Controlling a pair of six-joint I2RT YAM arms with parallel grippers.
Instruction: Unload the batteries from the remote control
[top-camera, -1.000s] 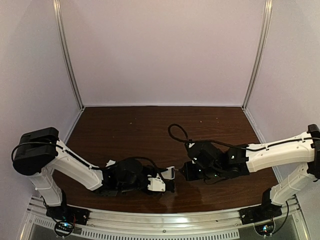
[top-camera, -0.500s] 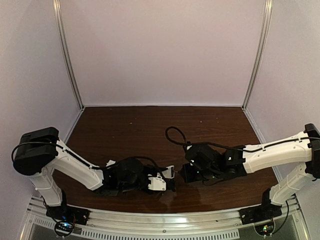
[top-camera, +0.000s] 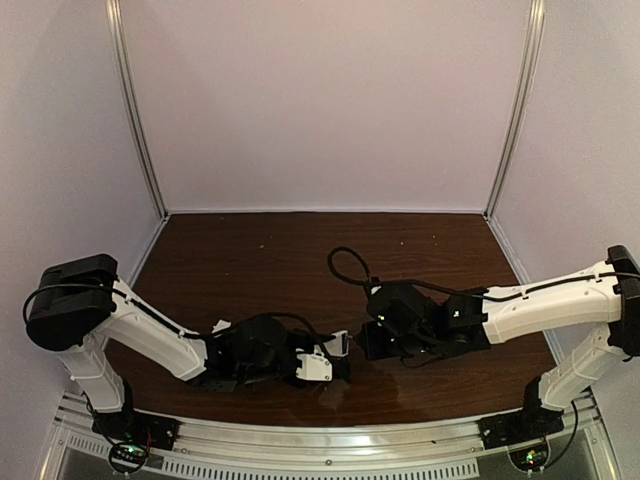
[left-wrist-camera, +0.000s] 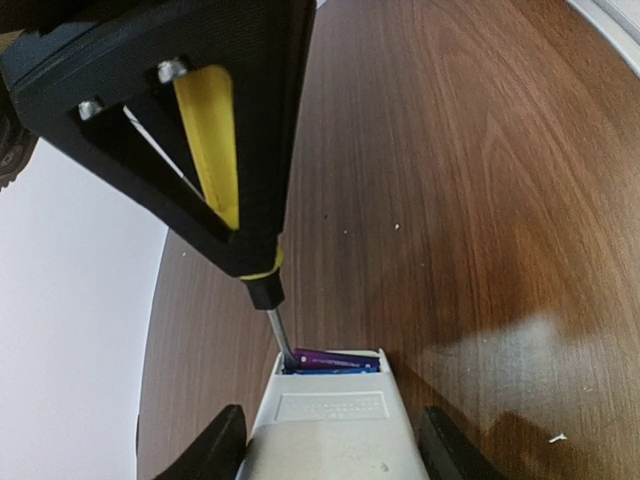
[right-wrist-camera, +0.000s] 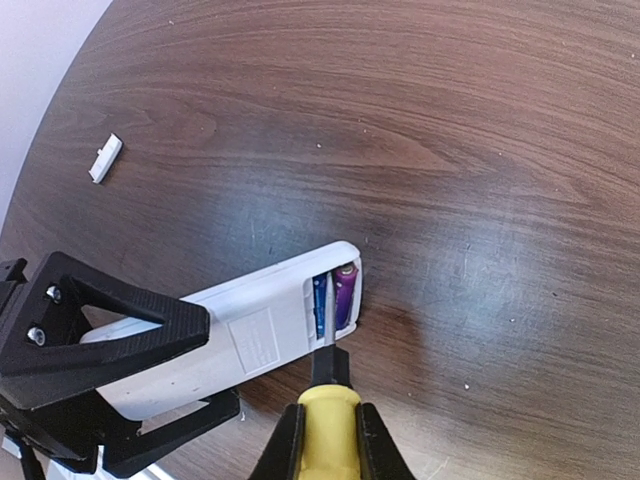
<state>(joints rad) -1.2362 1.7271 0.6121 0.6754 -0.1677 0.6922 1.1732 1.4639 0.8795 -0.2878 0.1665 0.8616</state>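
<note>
The white remote control (right-wrist-camera: 240, 325) is held up over the table near the front middle, back face up and battery bay uncovered at its far end. My left gripper (left-wrist-camera: 330, 455) is shut on its body (left-wrist-camera: 330, 420), a black finger on each long side. Two batteries sit side by side in the bay, a blue one (right-wrist-camera: 320, 297) and a purple one (right-wrist-camera: 345, 292); the purple one (left-wrist-camera: 335, 358) is tilted up at one end. My right gripper (right-wrist-camera: 328, 445) is shut on a yellow-handled screwdriver (right-wrist-camera: 325, 425). Its metal tip (left-wrist-camera: 281, 340) is in the bay between the batteries.
A small white cover piece (right-wrist-camera: 105, 158) lies on the dark wooden table (top-camera: 300, 250) just behind my left arm. Grey walls enclose the table on three sides. The two wrists (top-camera: 345, 350) nearly meet at the front middle.
My right arm has shifted a little left toward the remote control, carrying the screwdriver closer. The left arm and the remote control have held still.
</note>
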